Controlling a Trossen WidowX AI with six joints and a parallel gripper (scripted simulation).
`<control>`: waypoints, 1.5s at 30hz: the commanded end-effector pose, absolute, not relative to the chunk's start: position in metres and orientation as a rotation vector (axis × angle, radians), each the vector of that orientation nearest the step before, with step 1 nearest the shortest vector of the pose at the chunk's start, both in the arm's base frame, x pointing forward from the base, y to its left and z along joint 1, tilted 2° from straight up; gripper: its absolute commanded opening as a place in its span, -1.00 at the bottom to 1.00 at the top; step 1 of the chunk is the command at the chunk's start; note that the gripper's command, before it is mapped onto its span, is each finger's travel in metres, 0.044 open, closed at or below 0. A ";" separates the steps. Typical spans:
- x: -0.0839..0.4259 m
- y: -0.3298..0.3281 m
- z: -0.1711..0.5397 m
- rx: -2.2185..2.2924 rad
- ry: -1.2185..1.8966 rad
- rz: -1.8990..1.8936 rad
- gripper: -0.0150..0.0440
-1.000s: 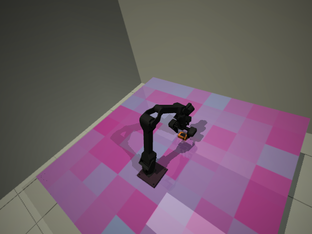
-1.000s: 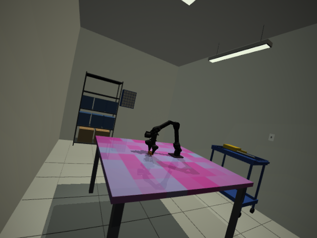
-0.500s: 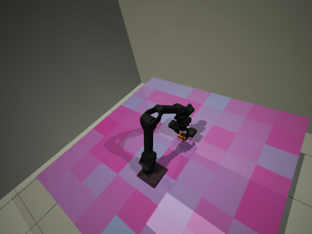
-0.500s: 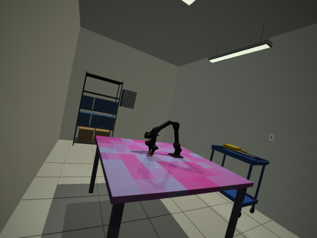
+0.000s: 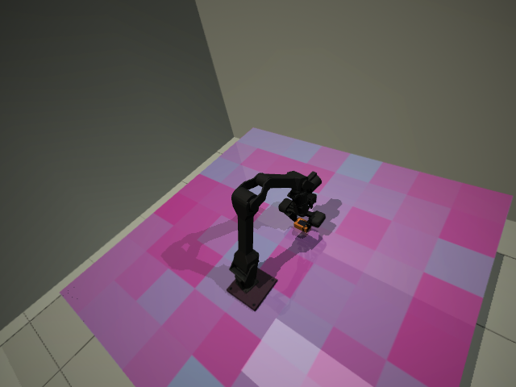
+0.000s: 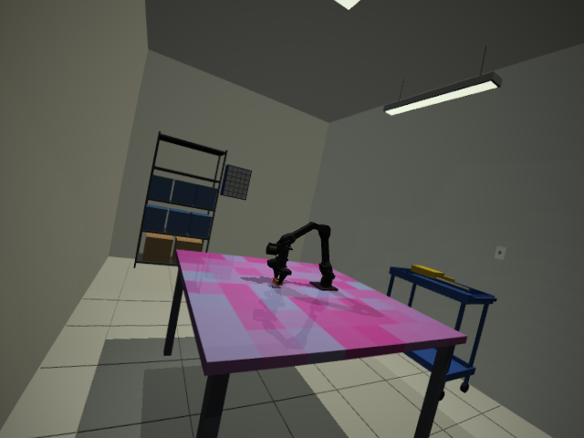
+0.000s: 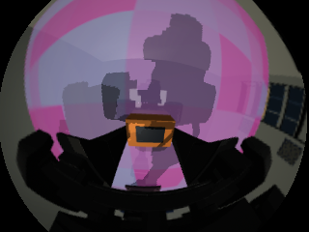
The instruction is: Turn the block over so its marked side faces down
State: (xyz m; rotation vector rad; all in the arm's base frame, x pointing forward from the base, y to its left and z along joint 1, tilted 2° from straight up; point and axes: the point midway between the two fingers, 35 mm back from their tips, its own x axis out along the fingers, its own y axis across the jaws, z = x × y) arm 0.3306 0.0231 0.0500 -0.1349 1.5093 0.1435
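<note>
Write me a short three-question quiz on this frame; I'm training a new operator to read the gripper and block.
1. True or false: the gripper is shut on the orange block.
2. In the wrist view, what shows on the block's visible face? A) a dark marked panel B) a white cross C) nothing
3. Fill in: the arm's base plate sits on the pink and ____ checkered table.

Key: 1 true; 2 A; 3 lilac.

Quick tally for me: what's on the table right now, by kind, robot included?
Orange block with a dark marked face: 1, held between the fingers of the gripper
Black robot arm: 1
Black base plate under the arm: 1
Total: 3
</note>
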 end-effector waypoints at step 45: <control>0.325 0.022 0.071 -0.086 0.964 0.169 -0.49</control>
